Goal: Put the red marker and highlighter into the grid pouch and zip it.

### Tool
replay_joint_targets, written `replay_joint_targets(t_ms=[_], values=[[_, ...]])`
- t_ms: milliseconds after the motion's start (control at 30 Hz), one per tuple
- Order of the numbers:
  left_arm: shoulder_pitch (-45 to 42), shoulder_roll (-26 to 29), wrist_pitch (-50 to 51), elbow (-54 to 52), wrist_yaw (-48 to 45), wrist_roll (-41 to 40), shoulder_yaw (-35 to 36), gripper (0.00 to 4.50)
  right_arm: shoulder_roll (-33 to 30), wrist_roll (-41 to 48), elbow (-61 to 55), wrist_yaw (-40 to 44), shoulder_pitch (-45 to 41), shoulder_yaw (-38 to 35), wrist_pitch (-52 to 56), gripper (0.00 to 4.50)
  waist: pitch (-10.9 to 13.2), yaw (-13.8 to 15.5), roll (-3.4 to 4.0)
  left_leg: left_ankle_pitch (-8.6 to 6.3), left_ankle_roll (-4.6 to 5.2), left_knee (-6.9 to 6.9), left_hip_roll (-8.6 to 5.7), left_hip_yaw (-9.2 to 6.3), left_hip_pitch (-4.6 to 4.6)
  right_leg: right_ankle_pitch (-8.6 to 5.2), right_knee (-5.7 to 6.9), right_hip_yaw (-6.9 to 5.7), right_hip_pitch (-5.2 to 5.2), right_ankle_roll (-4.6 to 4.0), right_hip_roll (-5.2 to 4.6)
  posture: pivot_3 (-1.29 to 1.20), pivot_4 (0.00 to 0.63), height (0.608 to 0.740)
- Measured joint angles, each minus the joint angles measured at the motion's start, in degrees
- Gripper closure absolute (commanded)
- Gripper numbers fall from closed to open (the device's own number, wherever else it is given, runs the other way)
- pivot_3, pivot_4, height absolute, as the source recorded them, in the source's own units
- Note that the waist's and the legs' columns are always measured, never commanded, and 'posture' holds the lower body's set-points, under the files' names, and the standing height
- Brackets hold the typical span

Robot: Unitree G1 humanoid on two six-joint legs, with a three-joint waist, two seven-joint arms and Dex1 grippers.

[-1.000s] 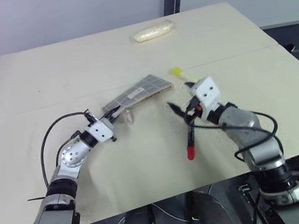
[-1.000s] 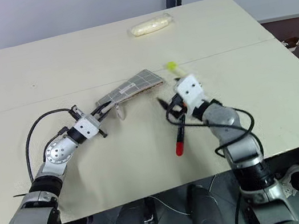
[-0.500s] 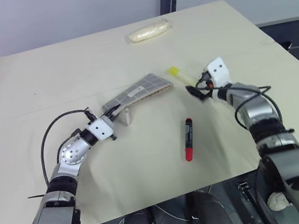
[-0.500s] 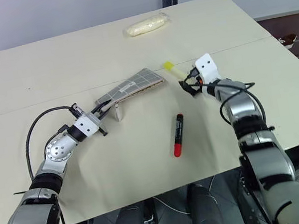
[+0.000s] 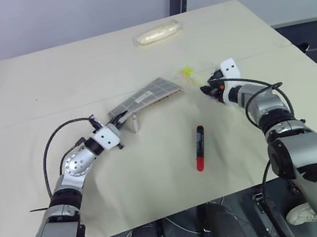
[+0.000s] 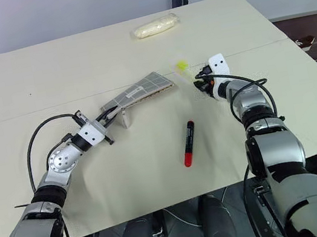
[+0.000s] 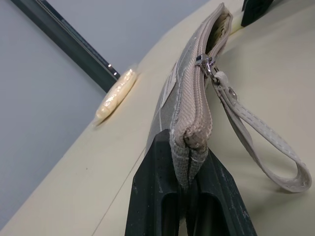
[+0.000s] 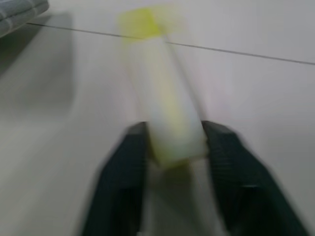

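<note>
1. Red marker (image 5: 199,147), a slim black barrel with a red cap end, lies loose on the cream table (image 5: 47,77) in the lower centre of the head view, nearest the robot and apart from both arms; it looks not yet dealt with.
2. Left of centre, the left gripper (image 7: 189,169) is clamped on the closed end of the flat grey fabric grid pouch (image 5: 146,98). It holds the pouch propped off the table, likely so the unzipped mouth at the far end faces the right arm. The zipper pull (image 7: 204,62) and a pale wrist strap (image 7: 266,142) hang from the pouch's edge.
3. Right of centre, the right gripper (image 8: 172,147) has its black fingers (image 8: 120,162) against both sides of the stubby pale-yellow highlighter (image 8: 165,105), closing on its rear end; its yellow cap points away towards the pouch mouth, which suits a straight push in.
4. At the upper centre, a cream wrapped oblong packet (image 5: 159,33) lies well apart from everything.
</note>
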Motion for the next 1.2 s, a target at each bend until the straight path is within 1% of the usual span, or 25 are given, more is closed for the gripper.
replay_joint_targets(t_ms=[67,100,167,300,367,400,467,500,633,833,1200], values=[[0.3,0.0,0.1,-0.7,-0.1,-0.1,0.0,4.5,0.0,0.8,-5.2,1.0,3.5,-0.2,0.2,3.68,0.0,0.1,0.01,-0.06,-0.09,-0.01,-0.01,0.0,0.0,0.01,0.01,0.0,-0.02,0.02,0.0,0.0,0.15,0.74],[0.5,-0.1,0.2,-0.9,-0.2,-0.3,0.0,4.5,-0.1,1.9,-10.5,1.3,6.4,-0.5,1.2,3.68,0.0,0.2,0.01,-0.06,-0.1,-0.02,0.0,0.0,-0.02,0.02,0.01,0.0,-0.05,0.03,0.0,0.0,0.15,0.74],[0.7,-0.2,0.7,-1.5,-0.6,-1.1,0.0,4.5,0.0,5.0,-24.5,1.9,13.7,-1.5,4.6,3.68,0.0,0.4,0.01,-0.1,-0.15,-0.04,0.0,-0.01,-0.12,0.06,0.1,0.01,-0.2,0.03,-0.02,0.0,0.15,0.74],[1.1,-0.1,2.2,-2.6,-2.8,-2.9,0.0,4.5,0.2,9.9,-55.2,1.9,28.7,-1.1,12.4,3.68,0.0,0.5,0.01,-0.16,-0.23,0.02,0.01,-0.01,-0.17,-0.04,0.49,0.08,-0.48,0.17,0.0,0.0,0.15,0.74],[1.1,-0.2,2.6,-2.7,-4.0,-3.6,-0.1,4.5,0.1,12.6,-64.9,1.9,32.6,-1.0,16.0,3.68,0.0,0.5,0.01,-0.17,-0.25,0.05,0.04,-0.03,-0.15,-0.14,0.51,0.08,-0.5,0.25,0.02,0.0,0.15,0.74],[1.0,-0.3,3.0,-3.0,-4.8,-3.9,-0.1,4.5,0.0,14.4,-71.1,1.9,35.2,-0.8,18.0,3.68,0.0,0.5,0.01,-0.17,-0.25,0.1,0.06,-0.04,-0.14,-0.24,0.52,0.07,-0.49,0.07,0.02,0.0,0.15,0.74],[0.9,-0.4,3.5,-3.1,-5.9,-4.4,-0.1,4.5,-0.6,16.0,-78.1,2.0,38.2,0.1,20.5,3.68,0.0,0.5,0.0,-0.18,-0.28,0.16,0.11,-0.07,-0.13,-0.25,0.49,0.07,-0.48,0.04,0.0,0.0,0.15,0.74],[0.8,-0.4,3.7,-3.1,-6.6,-4.7,-0.2,4.5,-2.0,16.2,-81.2,1.9,40.0,1.1,21.9,3.68,0.0,0.5,-0.01,-0.2,-0.31,0.19,0.14,-0.11,-0.12,-0.26,0.45,0.07,-0.47,0.03,-0.01,0.0,0.15,0.74],[0.6,-0.5,4.7,-3.1,-8.4,-5.8,-0.2,4.5,-4.5,13.7,-83.0,0.8,44.1,3.9,23.7,3.68,0.0,0.5,-0.04,-0.26,-0.41,0.31,0.16,-0.01,-0.16,-0.26,0.31,0.08,-0.48,0.03,-0.05,0.0,0.15,0.74],[0.6,-1.0,5.5,-3.0,-10.1,-7.4,0.0,4.5,-6.9,8.5,-81.0,-0.5,44.6,7.3,22.5,3.68,0.0,0.5,-0.06,-0.24,-0.36,0.38,0.16,0.05,-0.17,-0.25,0.32,0.08,-0.48,0.03,-0.04,0.0,0.15,0.74],[0.6,-1.0,5.9,-3.3,-10.6,-7.6,0.1,4.5,-7.3,7.8,-79.4,1.1,44.8,7.9,20.4,3.68,0.0,0.5,-0.06,-0.18,-0.28,0.4,0.15,0.07,-0.18,-0.24,0.41,0.08,-0.47,0.02,-0.02,0.0,0.15,0.74]])
